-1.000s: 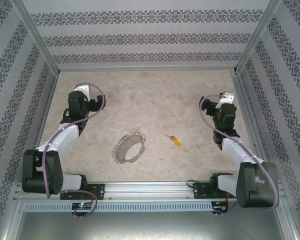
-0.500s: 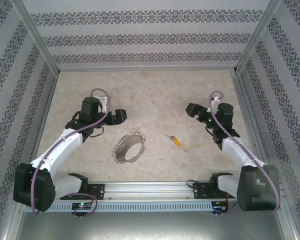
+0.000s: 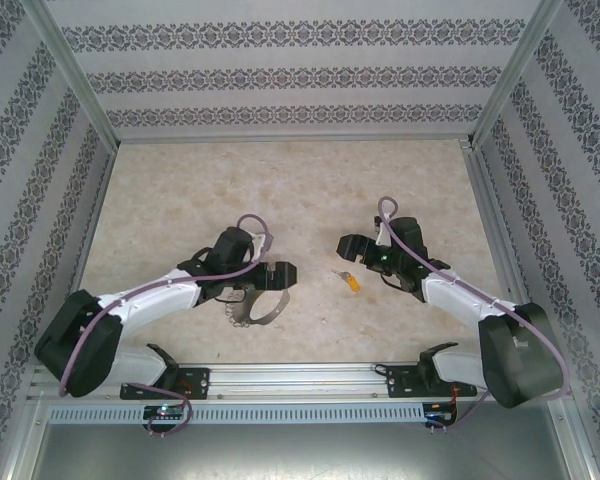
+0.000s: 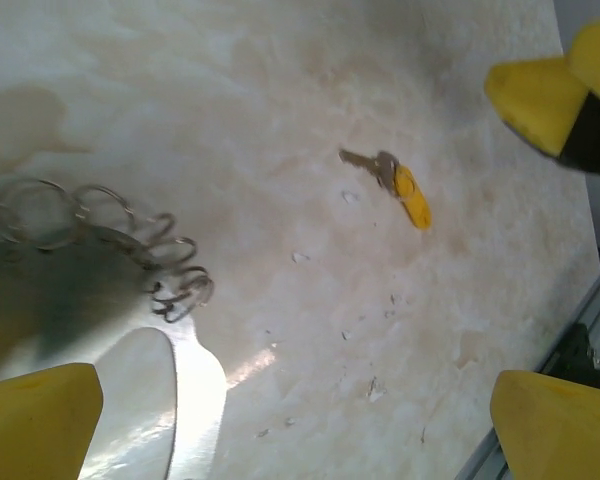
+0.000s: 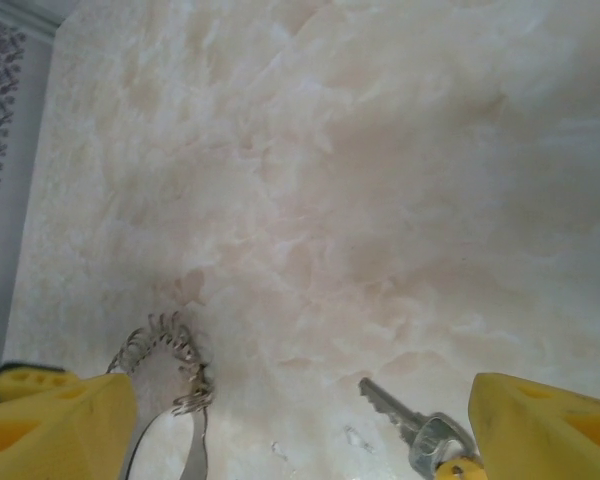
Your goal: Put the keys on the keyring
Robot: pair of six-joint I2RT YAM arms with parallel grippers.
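The key (image 3: pixel 349 280), yellow-headed with a short silver blade, lies flat on the table right of centre. It also shows in the left wrist view (image 4: pixel 398 184) and at the bottom edge of the right wrist view (image 5: pixel 412 427). The keyring (image 3: pixel 252 303), a thin silvery ring fringed with small metal pieces, lies left of centre (image 4: pixel 158 262) (image 5: pixel 170 362). My left gripper (image 3: pixel 280 272) hovers open over the ring's far right edge, its yellow fingers (image 4: pixel 35 422) wide apart. My right gripper (image 3: pixel 350 247) hangs open just beyond the key, and one finger (image 5: pixel 548 424) is close beside the key's head.
Patterned walls and metal frame posts (image 3: pixel 80 85) enclose the beige marbled table (image 3: pixel 300 180) on three sides. An aluminium rail (image 3: pixel 300 378) with both arm bases runs along the near edge. My right gripper's yellow fingertips (image 4: pixel 542 95) appear at the top right of the left wrist view.
Both arms have swung in from the sides toward the middle. The left gripper now hangs over the keyring and the right one by the key. Ring and key have not moved.
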